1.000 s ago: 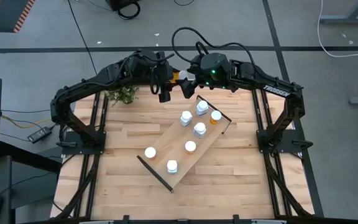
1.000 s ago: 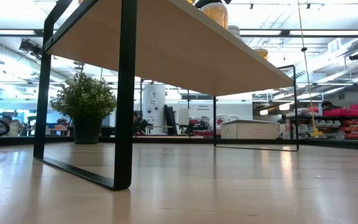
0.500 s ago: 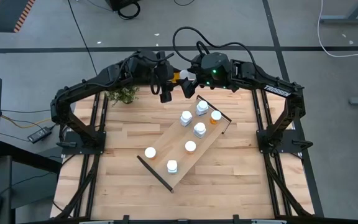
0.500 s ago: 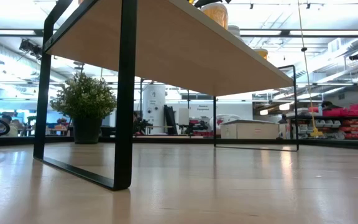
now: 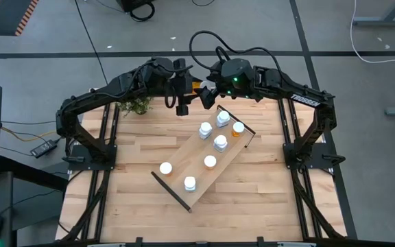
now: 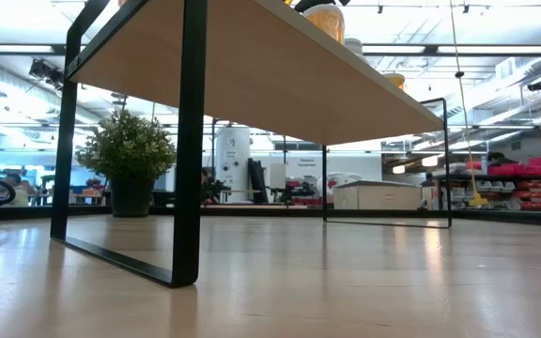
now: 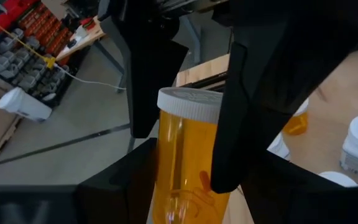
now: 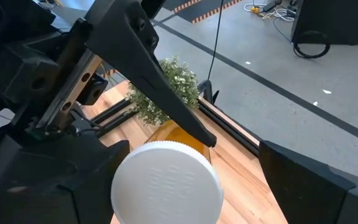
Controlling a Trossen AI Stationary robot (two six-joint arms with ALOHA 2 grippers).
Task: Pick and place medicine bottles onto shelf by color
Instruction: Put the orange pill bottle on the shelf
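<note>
Left wrist view, jaws: the left gripper (image 7: 185,134) is clamped on an orange bottle (image 7: 188,162), its two dark fingers (image 7: 253,112) pressing the translucent body just under the white cap; the bottle is carried in the air above the far edge of the table (image 5: 136,206)
Right jaws: the right gripper (image 5: 204,96) stands wide apart, one finger to each side of that same bottle's cap (image 8: 166,180); whether it touches the bottle cannot be told; this looks like a handover between the arms
Shelf: the shelf (image 5: 184,177) lies slantwise across the table; seven bottles stand on it
Done: white-capped bottles (image 5: 219,143) sit along the board; one orange-bodied bottle (image 5: 238,129) stands at the far end by the black rail
Left: the held orange bottle is not yet placed, probably bound for the spot beside the other orange one
Aside: a small potted plant (image 5: 136,104) stands near the left arm, not part of the sorting
</note>
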